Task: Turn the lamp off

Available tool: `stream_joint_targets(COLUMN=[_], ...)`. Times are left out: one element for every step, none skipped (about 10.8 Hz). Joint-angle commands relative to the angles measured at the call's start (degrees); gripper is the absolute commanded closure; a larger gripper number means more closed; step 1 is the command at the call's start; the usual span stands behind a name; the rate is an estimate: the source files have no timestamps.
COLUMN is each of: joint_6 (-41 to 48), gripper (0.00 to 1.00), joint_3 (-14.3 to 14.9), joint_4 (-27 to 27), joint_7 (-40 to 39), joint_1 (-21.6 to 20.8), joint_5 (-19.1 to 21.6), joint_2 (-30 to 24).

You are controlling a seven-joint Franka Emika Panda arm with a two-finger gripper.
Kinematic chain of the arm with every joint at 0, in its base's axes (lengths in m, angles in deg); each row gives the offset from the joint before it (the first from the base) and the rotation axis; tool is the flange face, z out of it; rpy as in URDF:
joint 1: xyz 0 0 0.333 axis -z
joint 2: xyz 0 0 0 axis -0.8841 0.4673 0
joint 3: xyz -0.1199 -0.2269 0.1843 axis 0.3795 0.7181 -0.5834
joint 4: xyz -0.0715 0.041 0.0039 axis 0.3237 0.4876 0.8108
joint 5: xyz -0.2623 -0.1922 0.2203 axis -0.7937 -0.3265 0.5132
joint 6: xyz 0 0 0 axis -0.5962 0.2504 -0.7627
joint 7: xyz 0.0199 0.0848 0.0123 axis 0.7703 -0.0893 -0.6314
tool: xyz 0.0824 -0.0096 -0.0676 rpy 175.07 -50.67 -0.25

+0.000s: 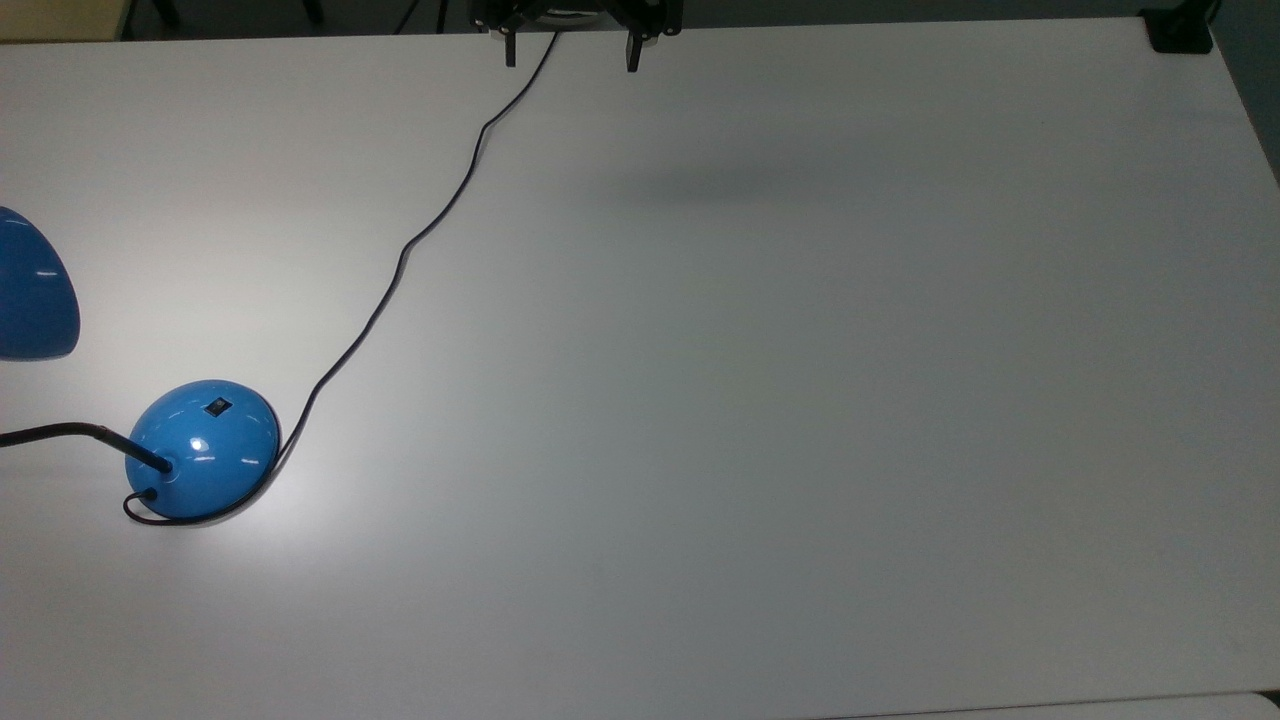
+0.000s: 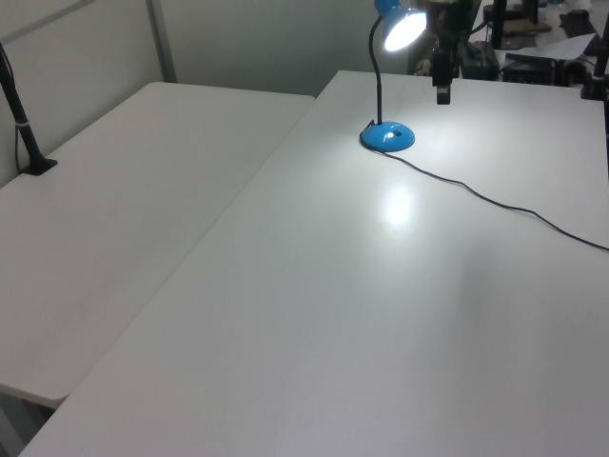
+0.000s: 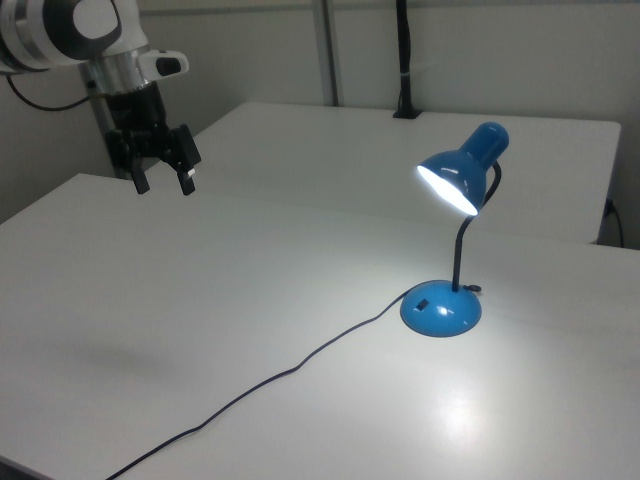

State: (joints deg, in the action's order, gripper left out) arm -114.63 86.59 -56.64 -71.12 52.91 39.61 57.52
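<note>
The blue lamp (image 3: 441, 310) stands lit on the white table, its shade (image 3: 462, 168) glowing and casting a bright patch on the tabletop. Its dome base (image 1: 203, 448) sits at the top view's lower left, with the small black rocker switch (image 1: 217, 407) on top. The shade (image 1: 30, 290) pokes in at the top view's left edge. A thin black cord (image 1: 420, 235) runs from the base to the far table edge. My gripper (image 3: 165, 182) hangs open in the air, far from the lamp, at the right view's upper left; its fingertips (image 1: 632, 50) show at the top view's upper edge.
A second white table (image 2: 124, 190) adjoins on the left view's left. A black post (image 2: 24, 124) is clamped to its edge. A black clamp (image 1: 1180, 35) sits at the top view's upper right corner. Cluttered equipment (image 2: 533, 57) stands behind the lamp in the left view.
</note>
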Motion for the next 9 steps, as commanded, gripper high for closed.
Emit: stream_joint_targets(joint_6=[1.73, 1.73, 1.73, 1.73, 1.73, 1.82, 1.82, 1.82, 1.73], gripper=[0.0, 0.0, 0.0, 0.0, 0.22, 0.56, 0.87, 1.0, 1.0], joint_3=[0.77, 0.77, 0.77, 0.69, 0.77, 0.77, 0.86, 0.95, 0.95], joint_4=[-0.08, -0.08, -0.17, -0.17, -0.34, -0.43, -0.43, -0.34, -0.43], joint_7=[-0.69, -0.7, -0.7, -0.7, -1.92, -4.28, -5.43, -5.44, -5.53], joint_1=[-0.18, -0.17, -0.17, -0.17, -0.17, -0.09, 0.09, 0.0, 0.09], joint_5=[0.48, 0.48, 0.48, 0.48, 0.83, 1.62, 2.49, 2.68, 2.68], joint_2=[-1.27, -1.28, -1.19, -1.19, -1.19, -1.19, -1.19, -1.1, -1.1])
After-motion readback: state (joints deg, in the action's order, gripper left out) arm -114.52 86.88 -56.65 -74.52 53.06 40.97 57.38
